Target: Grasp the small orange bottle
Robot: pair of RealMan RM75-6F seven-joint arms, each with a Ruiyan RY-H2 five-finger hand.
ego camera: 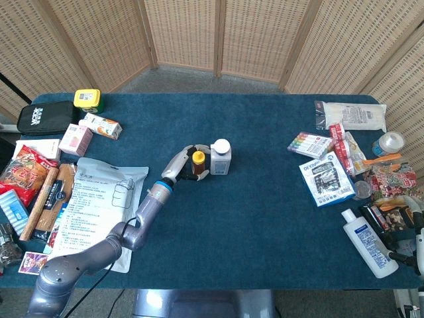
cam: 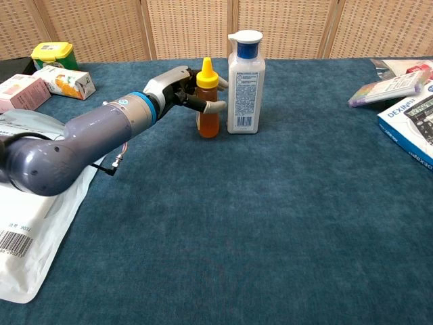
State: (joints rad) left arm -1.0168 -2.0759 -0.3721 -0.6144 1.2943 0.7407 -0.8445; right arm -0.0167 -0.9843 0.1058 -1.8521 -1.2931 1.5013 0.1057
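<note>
A white bottle (cam: 245, 81) with a blue neck stands just right of the small orange bottle (cam: 207, 100) at mid-table (cam: 270, 223). The orange bottle stands upright, long axis vertical, yellow nozzle up. The left hand (cam: 181, 89) wraps it, fingers (cam: 211, 106) curled across its front.

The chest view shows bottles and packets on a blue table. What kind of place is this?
Probably a robot test room, not a shop: a blue cloth-covered table, woven folding screens behind, and household packets along its edges. The left hand wraps the small orange bottle.
</note>
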